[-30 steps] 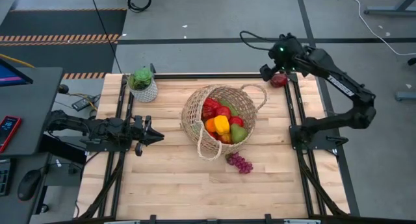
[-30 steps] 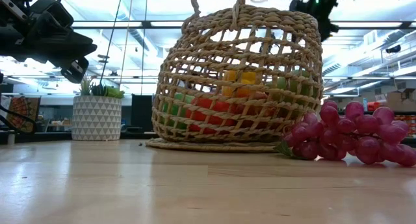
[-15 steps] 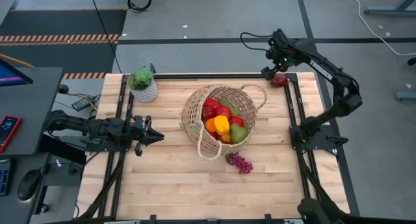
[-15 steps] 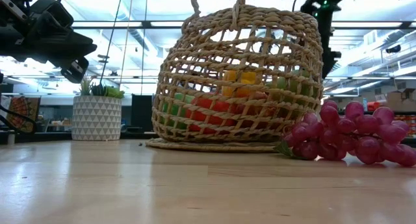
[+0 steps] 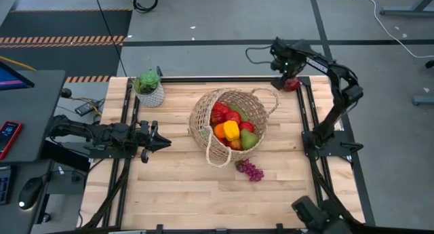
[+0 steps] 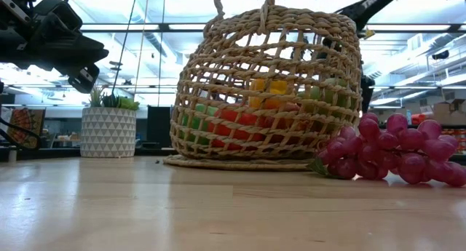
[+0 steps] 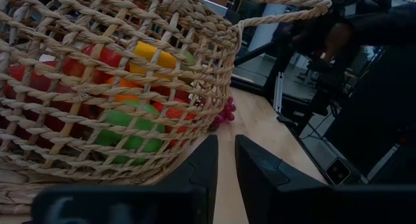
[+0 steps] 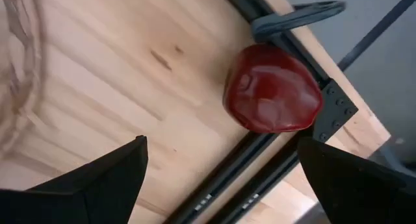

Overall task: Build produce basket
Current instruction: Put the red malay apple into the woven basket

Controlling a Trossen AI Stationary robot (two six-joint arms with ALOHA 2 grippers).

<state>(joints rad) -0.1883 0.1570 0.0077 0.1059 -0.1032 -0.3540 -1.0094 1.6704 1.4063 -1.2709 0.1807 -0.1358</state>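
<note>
The wicker basket stands on its base in the middle of the table, with peppers, apples and other produce inside. A bunch of purple grapes lies on the table just in front of it. A dark red fruit lies at the table's far right corner, against the black frame rail. My right gripper hangs open above it, pointing down, touching nothing. My left gripper is held slightly open above the table's left, level, facing the basket.
A small white pot with a green plant stands at the far left corner. Black frame rails run along the table's left and right sides. Bare wood lies in front of the basket.
My right arm has folded in and my right gripper has sunk toward the dark red fruit at the far right corner, tipping from a slant to almost straight down. It has stayed open. Basket, grapes and left arm have kept still.
</note>
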